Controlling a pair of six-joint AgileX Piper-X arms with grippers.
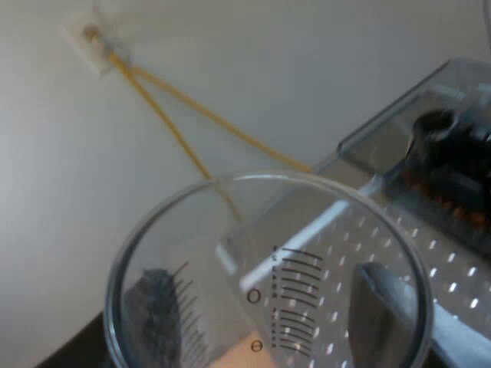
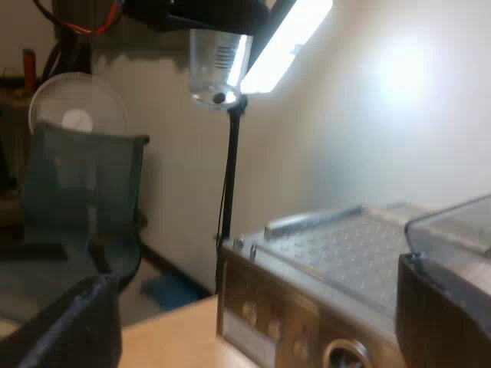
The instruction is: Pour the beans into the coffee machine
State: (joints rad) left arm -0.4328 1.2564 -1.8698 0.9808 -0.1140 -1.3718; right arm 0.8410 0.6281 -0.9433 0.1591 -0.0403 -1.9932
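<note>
Looking through left wrist view: measuring glass (image 1: 268, 284) clamped between left jaws, mouth toward the camera, bean hopper (image 1: 437, 153) beyond its rim toward two o'clock. Glass likely light, slick and breakable; hold mid-wall, firm without crushing. Right wrist view: right jaws spread, empty, facing espresso machine (image 2: 322, 253) on desk (image 2: 176, 337).

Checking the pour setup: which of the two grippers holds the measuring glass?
The left gripper: its fingers clamp the measuring glass over the espresso machine, beside its hopper. The right gripper is open, holding nothing.
</note>
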